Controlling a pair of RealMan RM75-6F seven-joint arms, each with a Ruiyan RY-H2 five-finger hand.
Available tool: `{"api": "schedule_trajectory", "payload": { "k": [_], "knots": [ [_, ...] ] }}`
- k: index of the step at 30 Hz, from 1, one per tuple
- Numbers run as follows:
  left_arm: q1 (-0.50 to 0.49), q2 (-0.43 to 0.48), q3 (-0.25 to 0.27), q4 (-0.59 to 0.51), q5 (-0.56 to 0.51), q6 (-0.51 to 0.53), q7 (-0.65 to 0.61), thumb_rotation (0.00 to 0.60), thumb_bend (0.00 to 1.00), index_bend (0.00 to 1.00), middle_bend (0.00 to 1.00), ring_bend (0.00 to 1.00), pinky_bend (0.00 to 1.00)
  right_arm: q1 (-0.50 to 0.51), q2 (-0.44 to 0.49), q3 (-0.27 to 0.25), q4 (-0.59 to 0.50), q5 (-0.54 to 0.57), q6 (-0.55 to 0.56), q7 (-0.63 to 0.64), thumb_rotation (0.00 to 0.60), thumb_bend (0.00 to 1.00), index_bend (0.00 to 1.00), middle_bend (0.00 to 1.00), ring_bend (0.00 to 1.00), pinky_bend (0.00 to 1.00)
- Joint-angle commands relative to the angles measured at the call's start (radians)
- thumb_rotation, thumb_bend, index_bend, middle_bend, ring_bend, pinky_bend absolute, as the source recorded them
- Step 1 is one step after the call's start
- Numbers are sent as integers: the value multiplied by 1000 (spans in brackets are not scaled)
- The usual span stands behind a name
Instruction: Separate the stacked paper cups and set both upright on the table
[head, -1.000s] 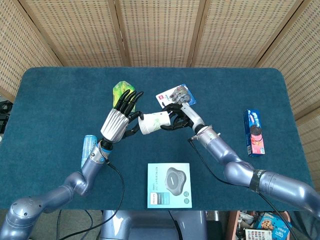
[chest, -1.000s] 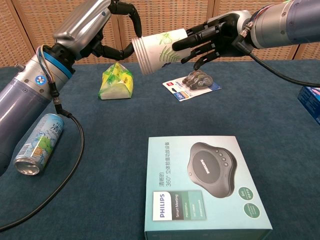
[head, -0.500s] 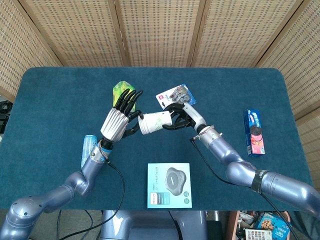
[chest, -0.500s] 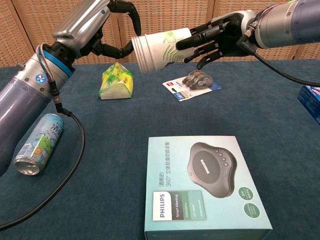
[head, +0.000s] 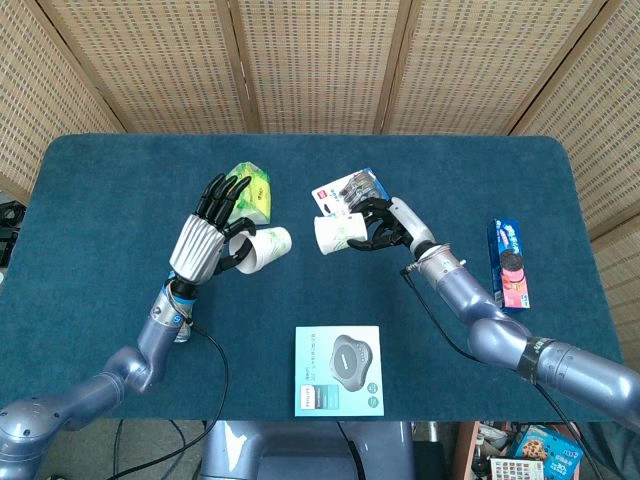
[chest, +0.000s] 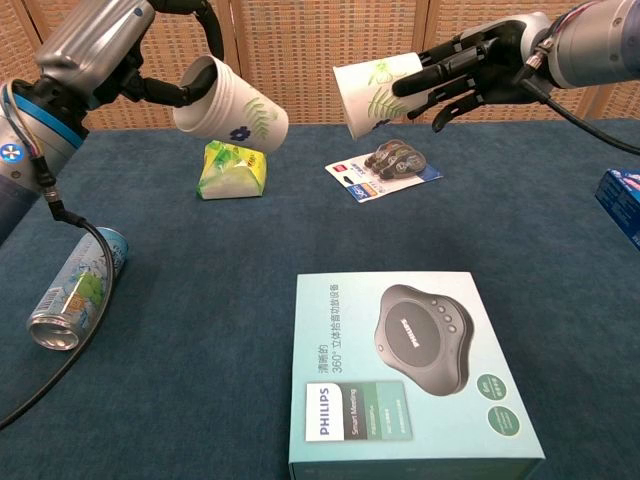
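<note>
The cups are apart, one in each of my hands, both held above the surface and neither yet set down. My left hand (chest: 95, 45) grips the left cup (chest: 230, 106) with fingers wrapped at its rim end; that cup lies tilted, mouth toward the hand and upward-left. My right hand (chest: 478, 72) grips the right cup (chest: 372, 92) by its base end; that cup lies nearly on its side, mouth pointing toward the other cup. The two cups are near each other but clearly not touching.

Judgement: separation is done; placement is the step in hand. Next, each wrist must turn its cup until the base faces down, then lower it to a bare patch of surface and release. The right cup needs the larger rotation. Risk: a light paper cup may tip on release or be crushed by too firm a grip.

The surface (head: 120, 190) is covered in dark blue cloth. On it lie a green packet (chest: 233, 165), a blister pack (chest: 385, 166), a boxed speaker (chest: 410, 370), a can (chest: 75, 290) on its side and a biscuit pack (head: 510, 265). Woven screens (head: 320, 60) stand behind.
</note>
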Motion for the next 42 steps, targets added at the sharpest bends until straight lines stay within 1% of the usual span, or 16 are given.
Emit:
{"api": "schedule_trajectory", "payload": {
  "k": [1,5,7,10,15,17,21,26,27,29,30,31,32,33,36,42],
  "knots": [
    [17,29,12,-6,4,7,-5,600,581,703,41,0,0,-8,6,-5,11,-11,0,-3,600,484,530,562,445,598],
    [45,100,36,-31,1,-24,6,600,581,703,41,0,0,-17,7,-42,36,-71,43,-62,600,484,533,565,446,598],
    [66,175,59,-64,-21,-100,5,600,581,703,38,0,0,-17,-1,-94,65,-139,96,-150,600,484,533,565,446,598],
    [72,267,78,-150,-38,-185,15,600,581,703,7,0,0,-21,-23,-134,92,-193,156,-221,600,484,533,565,446,598],
    [63,427,91,-331,-123,-399,48,600,581,703,0,0,0,-25,-68,-193,152,-277,237,-335,600,484,533,565,446,598],
    [48,489,89,-396,-200,-534,80,600,581,703,0,0,0,-24,-95,-231,197,-332,276,-410,600,484,533,565,446,598],
    [31,527,74,-456,-308,-670,126,600,582,703,0,0,0,-30,-133,-256,243,-377,310,-462,600,484,533,565,446,598],
    [23,503,70,-433,-378,-741,168,600,581,703,0,0,0,-36,-143,-267,263,-402,309,-489,600,484,533,547,446,597],
    [23,497,68,-428,-385,-746,171,600,582,677,0,0,0,-37,-141,-271,262,-407,307,-495,600,460,506,508,436,574],
    [25,485,62,-417,-395,-744,170,600,575,486,0,0,0,-39,-131,-281,257,-412,303,-523,600,283,324,326,333,451],
    [25,483,60,-415,-396,-742,169,600,535,287,0,0,0,-40,-129,-280,253,-409,303,-530,600,139,167,177,215,341],
    [26,480,56,-414,-397,-739,167,600,492,170,0,0,0,-40,-124,-283,249,-406,304,-550,600,41,56,63,102,246],
    [27,480,54,-415,-398,-737,166,600,414,48,0,0,0,-41,-121,-284,244,-404,312,-572,600,12,17,19,48,200],
    [28,481,51,-417,-397,-735,165,600,343,1,0,0,0,-43,-119,-283,239,-404,327,-593,600,0,0,0,7,152],
    [29,496,42,-440,-399,-730,170,600,286,0,0,0,0,-54,-106,-276,207,-396,368,-640,600,0,0,0,0,99],
    [56,554,22,-522,-390,-670,172,600,272,0,0,0,0,-98,-26,-270,76,-414,440,-673,600,0,0,0,0,80]
  ]
}}
